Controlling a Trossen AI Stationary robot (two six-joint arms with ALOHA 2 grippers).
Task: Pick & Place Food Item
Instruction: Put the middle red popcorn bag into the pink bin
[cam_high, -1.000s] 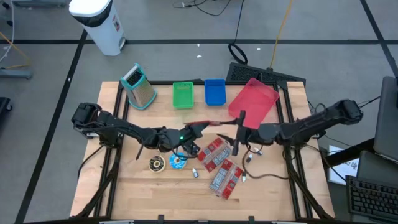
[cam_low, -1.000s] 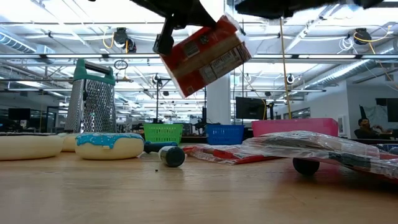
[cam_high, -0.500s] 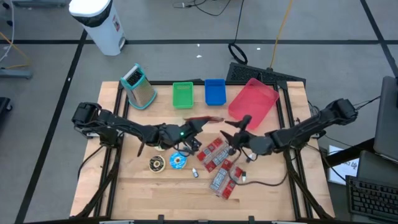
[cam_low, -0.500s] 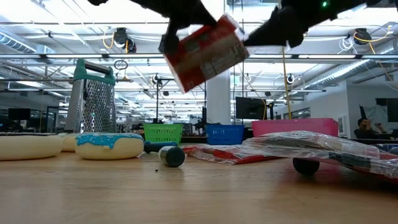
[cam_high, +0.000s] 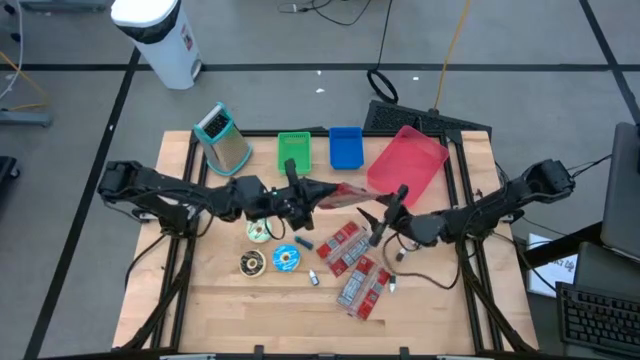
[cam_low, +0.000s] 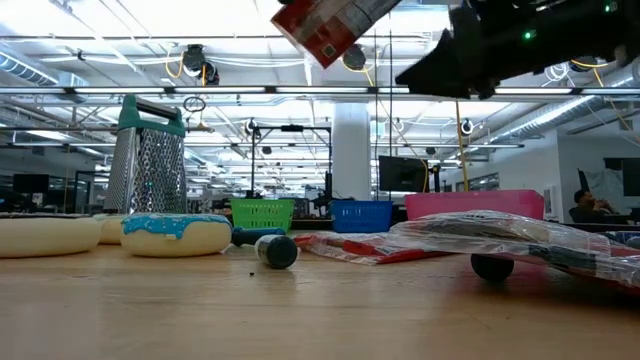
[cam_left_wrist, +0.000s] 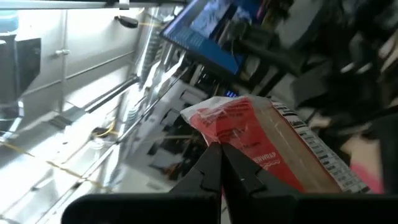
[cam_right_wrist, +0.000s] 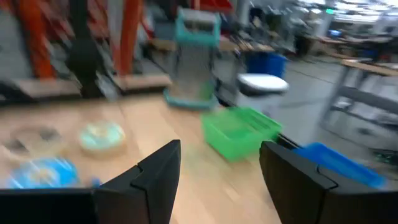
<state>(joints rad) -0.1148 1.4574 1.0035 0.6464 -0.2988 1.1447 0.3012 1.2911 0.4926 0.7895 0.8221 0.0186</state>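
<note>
My left end effector (cam_high: 300, 196), its 2 thin dark fingers (cam_left_wrist: 211, 171) pinched together on a red snack packet (cam_left_wrist: 267, 146), holds that packet in the air above the middle of the pale wooden slatted surface (cam_high: 220, 300). The packet is a crinkled glossy film pouch, red with a white printed panel and barcode; in the low view it (cam_low: 330, 25) hangs tilted high above everything lying below.

My right end effector (cam_high: 385, 218) hovers at 3 o'clock from the left one, its 2 tapered fingers (cam_right_wrist: 158, 171) spread apart and empty.

Along the far edge stand a metal box grater (cam_high: 224, 140) with teal trim, perforated faces and a tapering body; a green ribbed basket (cam_high: 294, 153); a blue basket (cam_high: 345, 148); and a flat pink tray (cam_high: 408, 160), tilted.

At 6 o'clock from the left end effector lie 3 ring doughnuts, 1 blue-iced (cam_high: 286, 258), 1 brown and 1 green-iced. More red packets (cam_high: 352, 262) lie flat near the centre.
</note>
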